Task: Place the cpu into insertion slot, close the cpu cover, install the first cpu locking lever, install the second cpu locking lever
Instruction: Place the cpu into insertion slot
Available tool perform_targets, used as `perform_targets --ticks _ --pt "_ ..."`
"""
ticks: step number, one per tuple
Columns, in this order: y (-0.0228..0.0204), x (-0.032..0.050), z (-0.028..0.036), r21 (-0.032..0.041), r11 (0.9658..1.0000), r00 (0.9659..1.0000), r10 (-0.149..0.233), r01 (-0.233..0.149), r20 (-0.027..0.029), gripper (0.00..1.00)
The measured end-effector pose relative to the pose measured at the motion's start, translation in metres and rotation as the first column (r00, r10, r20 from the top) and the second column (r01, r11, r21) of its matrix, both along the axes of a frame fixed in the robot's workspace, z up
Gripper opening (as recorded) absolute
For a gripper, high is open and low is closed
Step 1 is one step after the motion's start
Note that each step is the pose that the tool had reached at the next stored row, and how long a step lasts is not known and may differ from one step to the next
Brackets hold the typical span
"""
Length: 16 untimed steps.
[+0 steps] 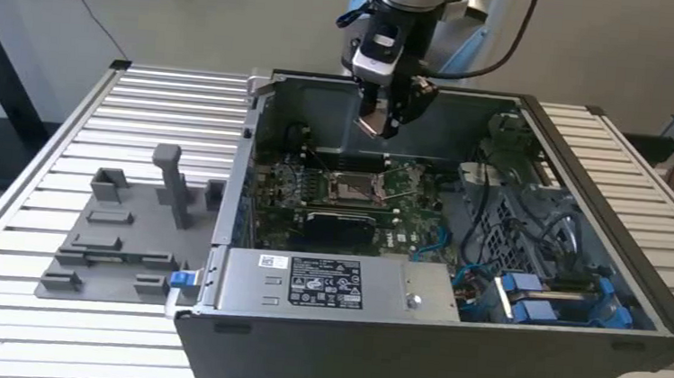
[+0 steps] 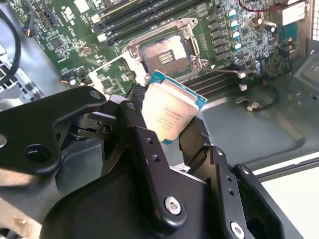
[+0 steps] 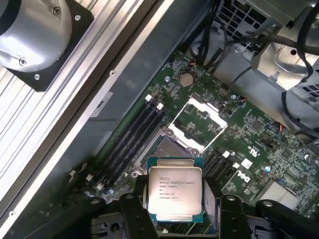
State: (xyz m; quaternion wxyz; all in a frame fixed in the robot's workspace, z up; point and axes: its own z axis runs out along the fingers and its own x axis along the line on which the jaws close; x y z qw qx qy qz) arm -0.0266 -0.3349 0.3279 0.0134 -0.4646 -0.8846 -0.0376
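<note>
My arm comes down over the far wall of the open computer case [image 1: 444, 360], wrist pointing almost straight down, and my gripper [image 1: 381, 120] hangs above the green board [image 1: 276, 193]. My two black fingers [image 2: 137, 124] are pinched on opposite edges of the one cpu [image 3: 175, 195], a flat square with a dull silver top and teal rim, held in the air. Below it lies the single insertion slot [image 3: 168, 148], dark-centred, with its cpu cover [image 3: 198, 119], a thin silver frame, open beside it.
</note>
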Motion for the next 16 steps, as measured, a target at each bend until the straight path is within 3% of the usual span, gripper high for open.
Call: perform_targets --ticks 8,16 --pt "0.0004 0.0 -0.0029 -0.0001 0.9966 0.9966 -0.082 0.082 -0.005 0.54" --pt "0.0011 0.0 -0.0067 -0.001 0.9869 0.9868 -0.162 0.162 -0.011 0.54"
